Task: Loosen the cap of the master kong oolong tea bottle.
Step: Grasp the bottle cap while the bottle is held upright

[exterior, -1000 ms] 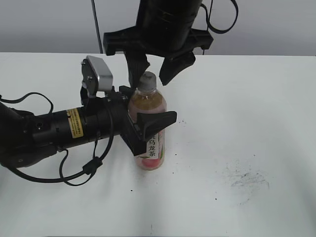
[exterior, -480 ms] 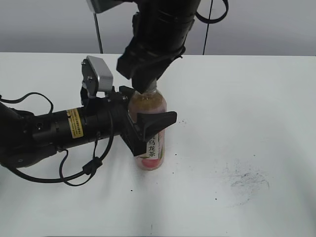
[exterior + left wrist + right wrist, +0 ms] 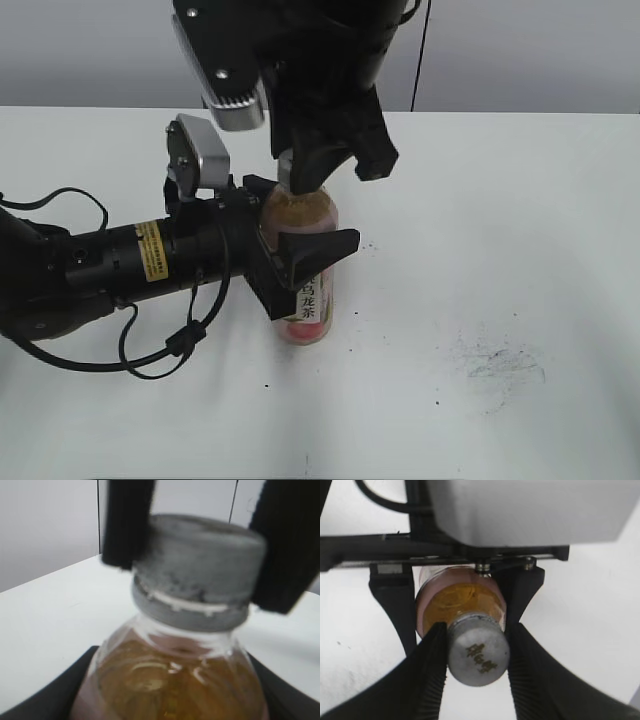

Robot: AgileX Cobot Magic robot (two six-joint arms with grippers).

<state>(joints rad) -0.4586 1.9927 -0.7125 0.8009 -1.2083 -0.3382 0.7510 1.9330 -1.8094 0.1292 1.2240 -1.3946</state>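
The master kong oolong tea bottle (image 3: 311, 300) stands upright on the white table (image 3: 520, 230), pale amber tea above a pink-and-white label. My left gripper (image 3: 296, 222) comes in from the left and is shut on the bottle's body just below the shoulder (image 3: 170, 680). My right gripper (image 3: 477, 631) reaches down from above and is shut on the grey-white cap (image 3: 478, 655). Its ribbed black fingers (image 3: 427, 680) press both sides of the cap. In the left wrist view the cap (image 3: 200, 565) sits between those same two black fingers (image 3: 282, 545). In the exterior view the right gripper (image 3: 322, 175) partly hides the cap.
The left arm (image 3: 110, 265) lies low across the table's left side with looped cables (image 3: 170, 345). Dark scuff marks (image 3: 500, 365) dot the table at the right. A grey wall (image 3: 540, 50) stands behind the table's far edge.
My right gripper went from open around the cap to closed on it, and its wrist has turned round. The left gripper and the bottle have stayed put.
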